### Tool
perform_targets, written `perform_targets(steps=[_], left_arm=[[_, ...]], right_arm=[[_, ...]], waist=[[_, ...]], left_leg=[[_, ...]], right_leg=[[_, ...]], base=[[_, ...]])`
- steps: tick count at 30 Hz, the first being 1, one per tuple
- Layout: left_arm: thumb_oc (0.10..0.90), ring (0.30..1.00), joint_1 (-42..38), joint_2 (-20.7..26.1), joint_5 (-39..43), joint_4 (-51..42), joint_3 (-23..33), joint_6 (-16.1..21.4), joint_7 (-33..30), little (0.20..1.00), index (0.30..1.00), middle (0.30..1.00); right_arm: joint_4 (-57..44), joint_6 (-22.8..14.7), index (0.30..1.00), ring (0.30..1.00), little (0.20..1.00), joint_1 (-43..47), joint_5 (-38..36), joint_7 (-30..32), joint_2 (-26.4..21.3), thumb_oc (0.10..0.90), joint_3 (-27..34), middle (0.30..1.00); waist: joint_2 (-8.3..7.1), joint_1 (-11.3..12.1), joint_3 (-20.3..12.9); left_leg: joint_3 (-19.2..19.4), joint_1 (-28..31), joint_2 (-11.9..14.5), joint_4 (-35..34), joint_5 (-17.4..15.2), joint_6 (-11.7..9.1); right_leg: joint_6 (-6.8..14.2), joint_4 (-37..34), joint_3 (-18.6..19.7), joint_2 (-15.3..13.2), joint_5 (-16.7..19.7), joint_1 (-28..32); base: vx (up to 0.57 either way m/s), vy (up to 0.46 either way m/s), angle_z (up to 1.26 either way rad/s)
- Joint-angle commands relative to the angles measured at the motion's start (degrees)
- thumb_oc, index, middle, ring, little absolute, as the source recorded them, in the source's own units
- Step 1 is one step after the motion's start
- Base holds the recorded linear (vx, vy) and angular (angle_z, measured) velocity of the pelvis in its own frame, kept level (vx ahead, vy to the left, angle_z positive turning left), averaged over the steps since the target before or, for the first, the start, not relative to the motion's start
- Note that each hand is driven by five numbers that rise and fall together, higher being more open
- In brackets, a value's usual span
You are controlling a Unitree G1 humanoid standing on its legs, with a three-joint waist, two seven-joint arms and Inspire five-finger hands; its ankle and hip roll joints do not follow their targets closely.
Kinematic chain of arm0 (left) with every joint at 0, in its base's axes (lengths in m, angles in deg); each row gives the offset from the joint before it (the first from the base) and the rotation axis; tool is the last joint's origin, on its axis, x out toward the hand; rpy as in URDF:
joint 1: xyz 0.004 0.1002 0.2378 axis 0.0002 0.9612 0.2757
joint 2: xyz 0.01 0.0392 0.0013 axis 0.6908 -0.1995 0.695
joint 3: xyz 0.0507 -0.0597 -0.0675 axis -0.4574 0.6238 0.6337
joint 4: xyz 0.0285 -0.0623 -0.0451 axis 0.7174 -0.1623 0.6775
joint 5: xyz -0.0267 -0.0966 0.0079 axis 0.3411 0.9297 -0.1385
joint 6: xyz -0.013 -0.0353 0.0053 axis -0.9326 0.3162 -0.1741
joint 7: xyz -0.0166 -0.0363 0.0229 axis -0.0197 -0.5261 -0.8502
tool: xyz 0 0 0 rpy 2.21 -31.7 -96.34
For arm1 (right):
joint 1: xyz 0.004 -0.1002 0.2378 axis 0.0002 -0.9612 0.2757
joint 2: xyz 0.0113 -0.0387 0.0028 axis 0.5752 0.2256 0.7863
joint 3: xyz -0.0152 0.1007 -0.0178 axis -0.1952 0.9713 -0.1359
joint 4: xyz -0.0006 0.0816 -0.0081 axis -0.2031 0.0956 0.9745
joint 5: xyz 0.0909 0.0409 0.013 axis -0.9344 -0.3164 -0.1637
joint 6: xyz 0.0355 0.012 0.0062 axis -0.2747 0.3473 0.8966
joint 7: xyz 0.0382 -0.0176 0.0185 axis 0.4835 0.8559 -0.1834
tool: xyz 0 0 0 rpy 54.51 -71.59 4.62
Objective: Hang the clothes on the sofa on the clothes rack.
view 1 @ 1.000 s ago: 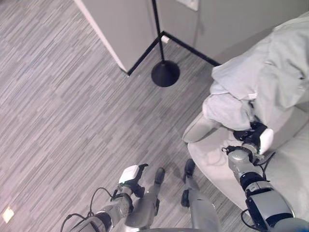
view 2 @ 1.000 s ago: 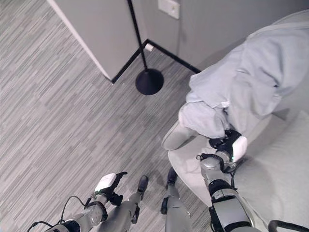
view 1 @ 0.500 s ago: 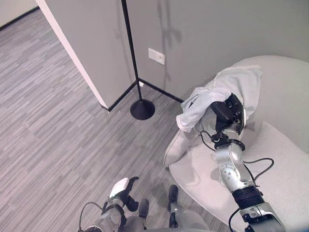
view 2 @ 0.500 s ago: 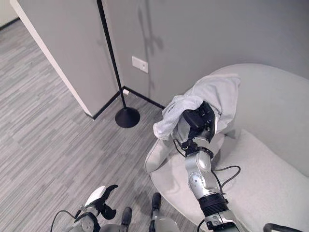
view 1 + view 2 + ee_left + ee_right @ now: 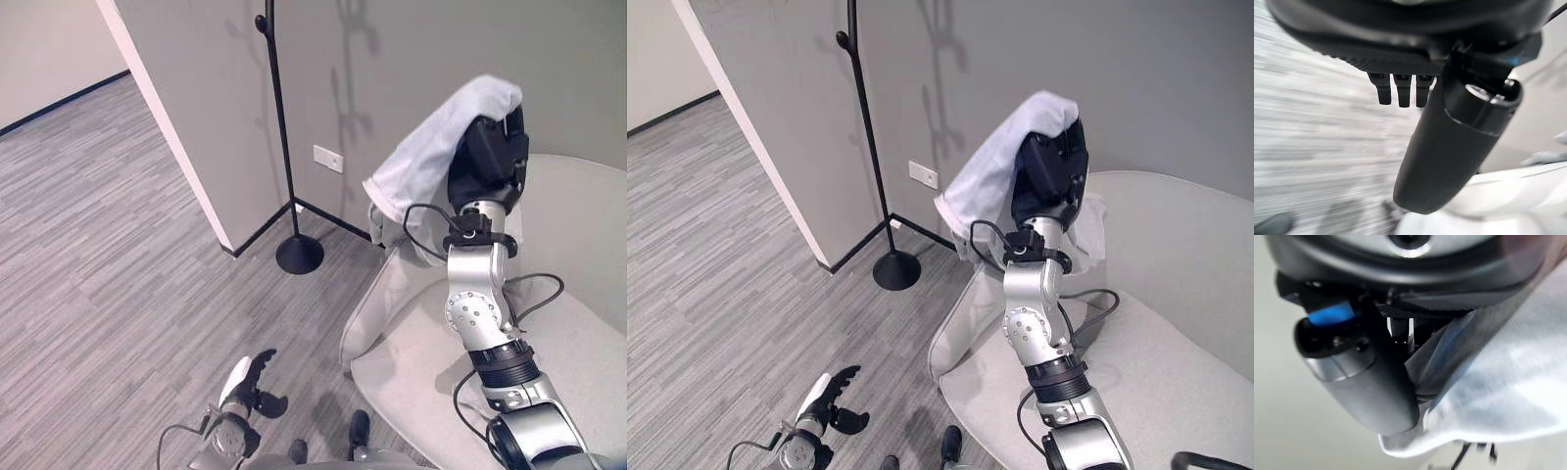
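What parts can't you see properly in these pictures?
- Right hand fingers: in the eye views the light grey garment drapes over them; the right wrist view sits too close to show the grip.
- Top of the black clothes rack: cut off by the upper edge in both eye views.
- Garment's lower part: hidden behind the right arm.
- Floor past the left hand: blurred in the left wrist view.

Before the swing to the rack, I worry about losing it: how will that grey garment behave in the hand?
Probably floppy: the grey garment drapes over the raised right hand and hangs down loosely. It seems light, since one hand lifts it alone. It may slide off, as loose folds trail beside the sofa.
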Motion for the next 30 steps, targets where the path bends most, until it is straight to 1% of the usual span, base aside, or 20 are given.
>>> perform_targets(steps=[1,4,5,6,7,8,10,12,13,14,16,17,19,21,23,26,29,30], left_arm=[[0.8,0.9,-0.98,5.39,5.74,-5.86,2.89,2.88,-3.63,0.9,0.9,0.9],[0.8,0.9,-0.51,6.49,10.93,-12.25,5.68,3.55,-5.23,0.9,0.9,0.9],[0.8,0.9,-0.47,6.53,10.99,-12.45,5.83,3.42,-5.19,0.9,0.9,0.9],[0.8,0.9,-0.61,7.15,12.4,-15.61,7.16,3.6,-6.28,0.9,0.9,0.9],[0.8,0.9,-0.61,7.16,12.43,-15.76,7.29,3.48,-6.26,0.9,0.9,0.9],[0.8,0.9,-0.73,7.9,13.51,-18.92,8.66,3.57,-7.29,0.9,0.9,0.9],[0.8,0.9,-0.76,8.01,13.6,-19.67,8.98,3.51,-7.7,0.9,0.9,0.9],[0.8,0.9,-1.21,8.88,13.83,-22.5,10.39,4.24,-9.26,0.9,0.9,0.9],[0.8,0.9,-1.2,8.89,13.82,-22.59,10.5,4.17,-9.27,0.9,0.9,0.9],[0.8,0.9,-1.57,9.85,12.43,-24.0,11.43,4.53,-10.35,0.9,0.9,0.9],[0.8,0.9,-1.86,10.32,11.69,-25.09,12.05,4.93,-11.17,0.9,0.9,0.9],[0.8,0.9,-2.69,11.08,10.25,-26.61,12.78,5.67,-12.32,0.9,0.9,0.9],[0.8,0.9,-3.56,12.22,8.01,-28.08,13.37,5.9,-13.3,0.9,0.9,0.9],[0.8,0.9,-3.97,12.58,7.35,-28.81,13.52,6.18,-13.62,0.9,0.9,0.9],[0.8,0.9,-5.71,13.73,6.86,-31.96,13.95,7.18,-13.46,0.9,0.9,0.9],[0.8,0.9,-8.07,13.98,7.2,-34.1,12.68,7.84,-12.69,0.9,0.9,0.9],[0.8,0.9,-11.56,13.24,6.84,-34.74,9.55,7.87,-11.81,0.9,0.9,0.9],[0.8,0.9,-11.64,13.19,6.88,-34.68,9.48,7.88,-11.79,0.9,0.9,0.9]], right_arm=[[-2.7,-3.72,0.3,0.3,0.3,13.75,2.8,-0.99,-4.5,0.4,-1.86,0.3],[0.91,-2.64,0.3,0.3,0.3,21.71,1.94,0.86,-6.23,0.4,-4.46,0.3],[1.13,-2.69,0.3,0.3,0.3,22.0,1.88,0.83,-6.18,0.4,-4.56,0.3],[3.67,-2.38,0.3,0.3,0.3,26.61,1.24,1.89,-6.56,0.4,-5.66,0.3],[3.88,-2.43,0.3,0.3,0.3,26.88,1.15,1.83,-6.52,0.4,-5.74,0.3],[5.95,-2.5,0.3,0.3,0.3,30.49,0.07,2.49,-5.74,0.4,-6.95,0.3],[6.51,-2.54,0.3,0.3,0.3,31.81,-0.23,2.71,-5.18,0.4,-7.29,0.3],[8.12,-2.84,0.3,0.3,0.3,35.65,-0.59,3.11,-3.29,0.4,-8.33,0.3],[8.24,-2.87,0.3,0.3,0.3,35.82,-0.61,3.09,-3.22,0.4,-8.36,0.3],[8.96,-3.19,0.3,0.3,0.3,37.86,-0.57,3.49,-2.3,0.4,-8.88,0.3],[9.1,-3.43,0.3,0.3,0.3,38.62,-0.61,3.51,-1.62,0.4,-9.24,0.3],[9.25,-4.02,0.3,0.3,0.3,39.51,-0.85,3.32,-0.73,0.4,-10.01,0.3],[9.07,-4.31,0.3,0.3,0.3,40.02,-0.86,3.04,-0.22,0.4,-10.67,0.3],[8.98,-4.43,0.3,0.3,0.3,40.13,-0.92,2.84,0.02,0.4,-10.94,0.3],[8.71,-4.29,0.3,0.3,0.3,40.95,-0.8,2.14,0.93,0.4,-12.21,0.3],[8.25,-3.71,0.3,0.3,0.3,41.25,-0.95,1.26,2.7,0.4,-14.11,0.3],[6.1,-3.22,0.3,0.3,0.3,40.36,-2.16,-0.44,3.5,0.4,-15.98,0.3],[6.05,-3.21,0.3,0.3,0.3,40.3,-2.2,-0.48,3.4,0.4,-15.99,0.3]], waist=[[-3.52,1.18,-7.64],[-4.23,1.81,-7.98],[-4.21,1.72,-7.87],[-4.63,2.11,-8.2],[-4.61,2.02,-8.1],[-4.94,2.28,-8.38],[-5.07,2.4,-8.48],[-5.48,3.01,-8.74],[-5.49,2.92,-8.66],[-5.69,3.36,-8.77],[-5.85,3.59,-8.79],[-6.11,3.76,-8.76],[-6.28,3.91,-8.67],[-6.31,4.0,-8.7],[-6.46,4.2,-8.6],[-6.61,4.13,-8.46],[-6.82,3.8,-8.27],[-6.78,3.84,-8.26]], left_leg=[[-0.42,-2.95,1.55,0.21,0.37,-0.86],[-0.77,-2.64,1.43,0.21,0.48,-0.82],[-0.78,-2.61,1.42,0.21,0.47,-0.82],[-1.07,-2.49,1.43,0.21,0.44,-0.85],[-1.09,-2.47,1.43,0.21,0.44,-0.85],[-1.47,-2.33,1.38,0.21,0.41,-0.88],[-1.68,-2.3,1.35,0.21,0.4,-0.9],[-2.21,-2.18,1.25,0.21,0.41,-0.96],[-2.23,-2.16,1.24,0.21,0.41,-0.96],[-2.53,-2.15,1.19,0.21,0.38,-0.97],[-2.75,-2.13,1.17,0.21,0.4,-0.99],[-3.07,-2.02,1.14,0.21,0.33,-1.03],[-3.26,-1.92,1.14,0.21,0.29,-1.1],[-3.34,-1.9,1.11,0.21,0.27,-1.11],[-3.65,-1.88,1.01,0.21,0.25,-1.2],[-3.77,-1.87,1.0,0.21,0.24,-1.25],[-3.77,-1.92,1.03,0.21,0.25,-1.3],[-3.8,-1.91,1.02,0.21,0.25,-1.3]], right_leg=[[5.04,0.48,3.74,-2.37,-7.81,7.14],[4.93,0.48,3.51,-2.37,-7.73,7.65],[4.93,0.48,3.51,-2.37,-7.74,7.68],[4.84,0.48,3.31,-2.38,-7.81,7.94],[4.84,0.48,3.29,-2.38,-7.82,7.97],[4.78,0.48,2.97,-2.37,-7.91,8.15],[4.75,0.48,2.93,-2.37,-7.95,8.26],[4.67,0.48,2.37,-2.38,-8.08,8.62],[4.67,0.48,2.34,-2.39,-8.09,8.65],[4.64,0.48,2.16,-2.39,-8.1,8.71],[4.6,0.48,2.04,-2.4,-8.12,8.84],[4.59,0.48,1.67,-2.45,-8.19,9.04],[4.57,0.48,1.4,-2.51,-8.29,9.2],[4.57,0.48,1.29,-2.52,-8.31,9.25],[4.58,0.48,0.96,-2.62,-8.34,9.45],[4.58,0.48,0.73,-2.73,-8.38,9.56],[4.56,0.48,0.69,-2.75,-8.4,9.61],[4.56,0.48,0.67,-2.75,-8.41,9.63]], base=[[0.0,0.0,0.0],[0.0,0.0,-0.01],[0.0,0.0,0.0],[0.0,0.0,0.0],[0.0,0.0,0.0],[0.0,0.0,0.0],[0.02,0.0,0.09],[0.02,-0.001,0.11],[0.02,0.0,0.09],[0.01,-0.002,0.09],[0.02,-0.002,0.06],[0.03,-0.002,0.04],[0.02,-0.006,0.08],[0.02,-0.005,0.13],[0.03,-0.003,0.12],[0.0,0.0,0.03],[0.0,0.0,0.0],[0.0,0.0,0.0]])
